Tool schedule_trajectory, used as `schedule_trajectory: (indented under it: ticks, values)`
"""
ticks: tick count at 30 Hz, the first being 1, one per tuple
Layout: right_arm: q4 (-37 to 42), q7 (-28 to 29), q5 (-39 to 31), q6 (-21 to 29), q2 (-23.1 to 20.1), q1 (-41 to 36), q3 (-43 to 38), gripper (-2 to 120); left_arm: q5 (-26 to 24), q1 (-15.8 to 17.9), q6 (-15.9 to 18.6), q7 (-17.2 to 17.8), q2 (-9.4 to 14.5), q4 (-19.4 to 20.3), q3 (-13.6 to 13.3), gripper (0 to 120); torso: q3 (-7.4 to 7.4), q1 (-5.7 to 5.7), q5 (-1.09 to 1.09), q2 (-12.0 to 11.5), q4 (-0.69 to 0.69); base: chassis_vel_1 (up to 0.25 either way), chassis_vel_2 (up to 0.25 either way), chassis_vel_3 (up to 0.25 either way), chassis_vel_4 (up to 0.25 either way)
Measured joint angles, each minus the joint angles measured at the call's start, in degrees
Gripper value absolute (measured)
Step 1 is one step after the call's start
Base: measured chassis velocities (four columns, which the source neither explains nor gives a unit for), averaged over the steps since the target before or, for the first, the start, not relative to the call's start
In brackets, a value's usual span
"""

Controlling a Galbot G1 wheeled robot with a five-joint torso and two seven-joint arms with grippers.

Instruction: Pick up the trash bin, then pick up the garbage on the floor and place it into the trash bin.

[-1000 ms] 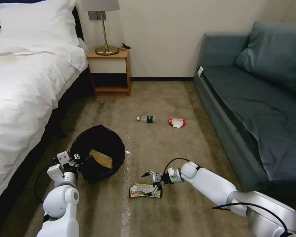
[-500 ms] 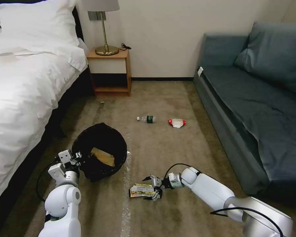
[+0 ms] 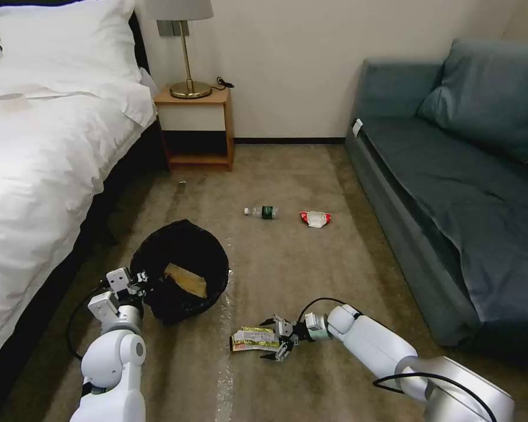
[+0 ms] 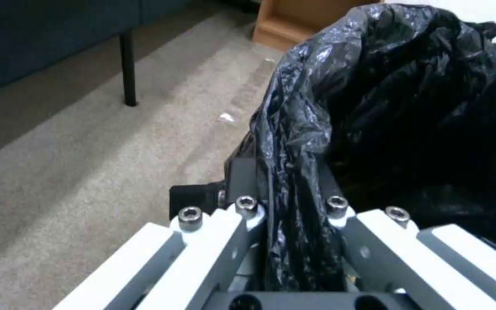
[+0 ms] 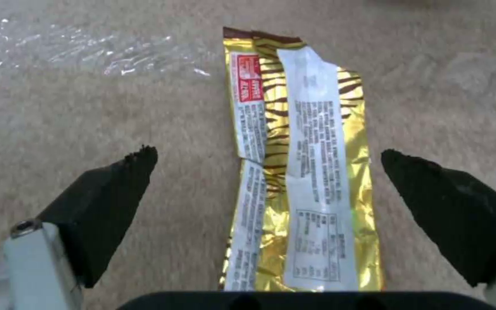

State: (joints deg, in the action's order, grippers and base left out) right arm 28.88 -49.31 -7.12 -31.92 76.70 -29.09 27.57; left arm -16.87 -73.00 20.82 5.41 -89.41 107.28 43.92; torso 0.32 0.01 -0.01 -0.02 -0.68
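Two hands worked: our left hand [image 3: 136, 280] clamped the black-lined round bin's [image 3: 182, 266] rim, while our right hand [image 5: 268, 215] gaped around the flat gold snack wrapper [image 5: 294, 172] between its fingers; closing seemed next.

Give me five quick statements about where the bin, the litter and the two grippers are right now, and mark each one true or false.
1. The left gripper is clamped on the rim of the trash bin. True.
2. The right gripper has its jaws shut on the snack wrapper. False: the jaws are spread open on either side of the wrapper, which lies flat on the carpet.
3. A piece of tan-brown paper lies inside the bin. True.
4. The clear bottle is already in the bin. False: it lies on the carpet farther from the robot, beside the red-and-white wrapper.
5. The bin sits on the sofa side of the floor. False: it is on the bed side.
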Motion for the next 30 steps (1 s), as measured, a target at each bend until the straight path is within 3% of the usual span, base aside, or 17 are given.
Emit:
schedule_trajectory:
  ticks: [30]
  values:
    - [-5.0,2.5,2.0,0.0,1.5,0.3,-2.9,100,0.8,-0.7,-0.4,-0.7,-0.2,0.7,-0.6,4,0.0,0.0,0.0,0.0,0.0,0.0,0.0,0.0,0.0]
